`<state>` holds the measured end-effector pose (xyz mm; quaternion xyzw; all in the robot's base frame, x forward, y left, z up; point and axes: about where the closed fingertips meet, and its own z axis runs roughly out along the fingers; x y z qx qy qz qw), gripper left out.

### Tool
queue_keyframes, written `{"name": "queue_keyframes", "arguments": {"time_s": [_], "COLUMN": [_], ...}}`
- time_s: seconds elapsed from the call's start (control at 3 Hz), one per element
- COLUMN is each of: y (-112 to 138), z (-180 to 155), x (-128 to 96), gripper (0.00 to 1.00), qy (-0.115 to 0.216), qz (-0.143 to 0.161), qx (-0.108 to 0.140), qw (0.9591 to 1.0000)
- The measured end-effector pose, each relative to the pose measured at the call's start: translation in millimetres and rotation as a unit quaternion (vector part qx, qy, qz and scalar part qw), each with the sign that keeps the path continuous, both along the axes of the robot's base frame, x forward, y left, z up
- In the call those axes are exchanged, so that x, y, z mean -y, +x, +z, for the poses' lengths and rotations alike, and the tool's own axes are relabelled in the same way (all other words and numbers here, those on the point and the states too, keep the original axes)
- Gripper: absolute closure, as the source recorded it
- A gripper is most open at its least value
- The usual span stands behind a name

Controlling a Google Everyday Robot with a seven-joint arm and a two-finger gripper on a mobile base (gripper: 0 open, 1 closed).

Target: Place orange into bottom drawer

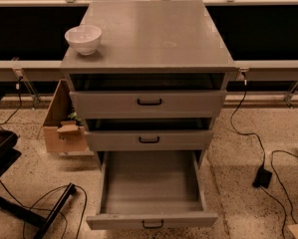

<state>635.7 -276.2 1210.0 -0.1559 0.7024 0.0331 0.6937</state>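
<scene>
Speckled flooring (248, 203) and loose cables (249, 129) are seen around the grey cabinet (148, 39), whose bottom drawer (151, 183) is pulled out. Neither gripper nor orange is shown; its grip cannot be told, and the drawer presumably lies below it.

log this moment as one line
gripper: out of view | orange: not in view | bottom drawer: open, empty | white bowl: on cabinet top, left side

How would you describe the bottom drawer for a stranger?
With the tool out of view, find the grey cabinet with the white bowl on top. The bottom drawer is its lowest of three, the only one pulled wide open.
</scene>
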Motion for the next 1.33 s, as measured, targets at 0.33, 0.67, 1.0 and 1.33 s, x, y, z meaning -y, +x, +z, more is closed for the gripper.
{"name": "queue_keyframes", "arguments": {"time_s": [0.33, 0.67, 1.0, 1.33], "y": [-53, -54, -49, -9], "z": [-71, -224, -393, -506], "x": [-44, -24, 7, 5], "gripper": [1.0, 1.0, 1.0, 1.0], "qy": [0.014, 0.024, 0.026, 0.001], "qz": [0.046, 0.052, 0.044, 0.062], "qx": [-0.045, -0.14, -0.26, -0.334], "qw": [0.9978, 0.9884, 0.9641, 0.9405]}}
